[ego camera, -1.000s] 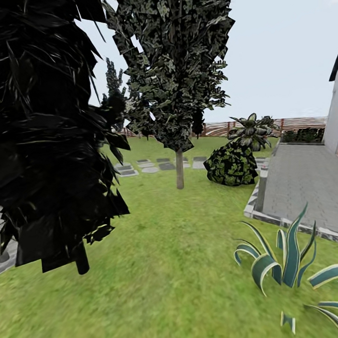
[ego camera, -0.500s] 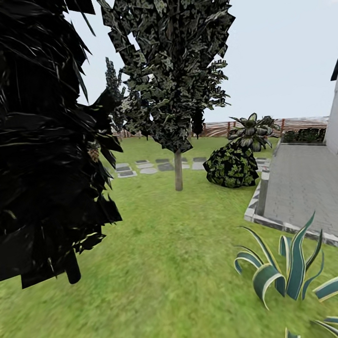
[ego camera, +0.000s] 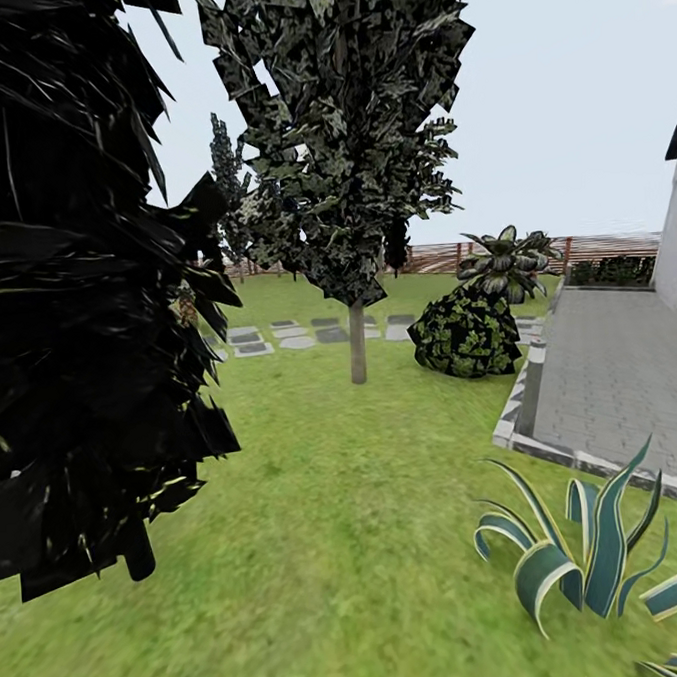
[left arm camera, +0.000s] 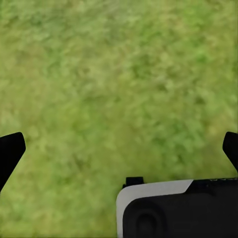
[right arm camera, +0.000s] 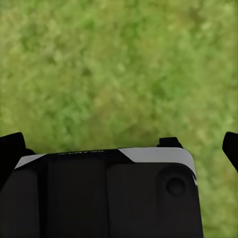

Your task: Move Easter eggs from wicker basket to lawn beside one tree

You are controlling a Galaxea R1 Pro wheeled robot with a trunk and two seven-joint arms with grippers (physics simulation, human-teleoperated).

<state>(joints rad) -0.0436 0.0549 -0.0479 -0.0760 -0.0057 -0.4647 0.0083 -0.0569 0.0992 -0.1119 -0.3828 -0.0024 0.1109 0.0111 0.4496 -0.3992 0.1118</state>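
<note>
The Easter eggs and the wicker basket are out of view. The lawn spreads ahead of me in the garden as bright green grass. In the left wrist view my left gripper hangs over bare grass, its dark fingertips far apart at the picture's edges, open and empty. My right gripper likewise hovers above grass with its fingertips wide apart and nothing between them.
A dark cone-shaped tree stands close on the left, another thin-stemmed one further ahead. A round bush, a striped spiky plant, grey paving, stepping stones, a slat fence and a white house wall lie beyond.
The whole head view has shifted, so the camera has moved: the near dark tree and the spiky plant sit slightly lower in the picture. Nothing in the garden itself has moved.
</note>
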